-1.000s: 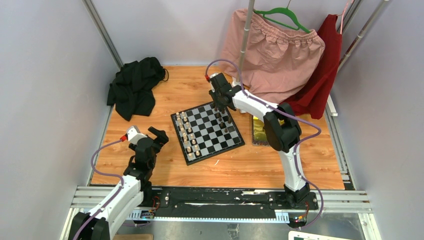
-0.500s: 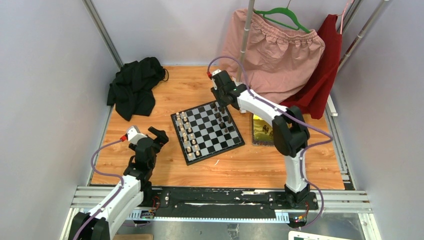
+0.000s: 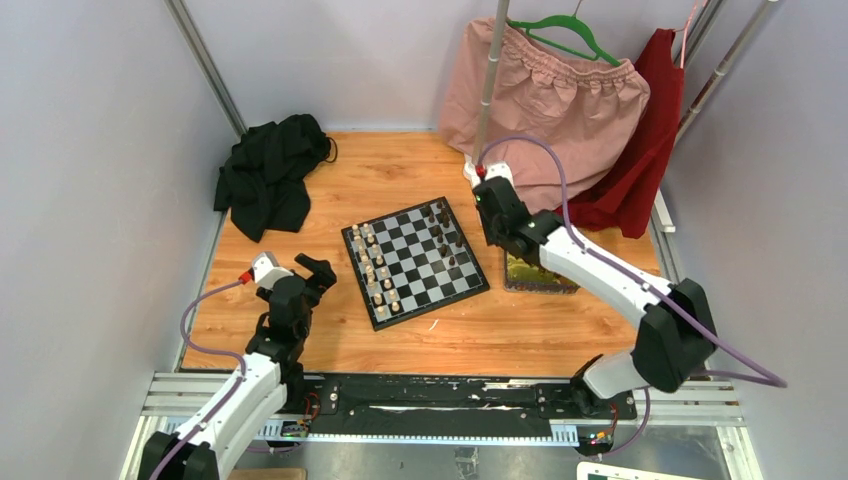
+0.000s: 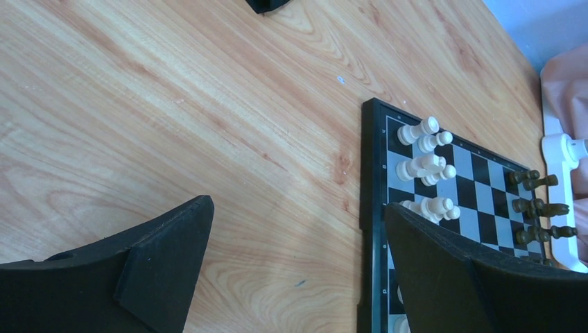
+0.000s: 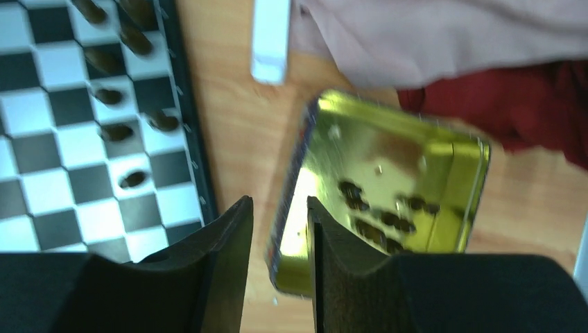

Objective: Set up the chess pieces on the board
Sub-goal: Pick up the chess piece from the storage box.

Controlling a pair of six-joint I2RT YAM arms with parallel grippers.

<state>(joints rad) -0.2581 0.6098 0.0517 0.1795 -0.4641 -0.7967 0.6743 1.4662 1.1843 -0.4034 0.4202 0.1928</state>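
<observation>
The black-and-white board (image 3: 415, 262) lies mid-table. Cream-white chess pieces (image 3: 375, 270) stand along its left side and dark brown ones (image 3: 445, 235) along its right. More dark pieces (image 5: 378, 215) lie in a shiny yellow tin (image 5: 388, 180) just right of the board. My right gripper (image 3: 498, 238) hangs over the strip of table between the board's right edge (image 5: 187, 125) and the tin (image 3: 540, 275). In the right wrist view the right gripper (image 5: 279, 208) is open a little, with nothing in it. My left gripper (image 3: 318, 272) is wide open over bare wood left of the board; the left wrist view shows the left gripper (image 4: 298, 215) empty.
A black cloth (image 3: 270, 175) is heaped at the far left corner. Pink (image 3: 550, 100) and red (image 3: 640, 170) garments hang at the back right from a rail with a metal pole (image 3: 490, 80). A white bar (image 5: 270, 38) lies beyond the tin.
My right arm has swung right, from over the board's far corner to the gap beside the tin, its jaws a touch wider. The left arm has not moved.
</observation>
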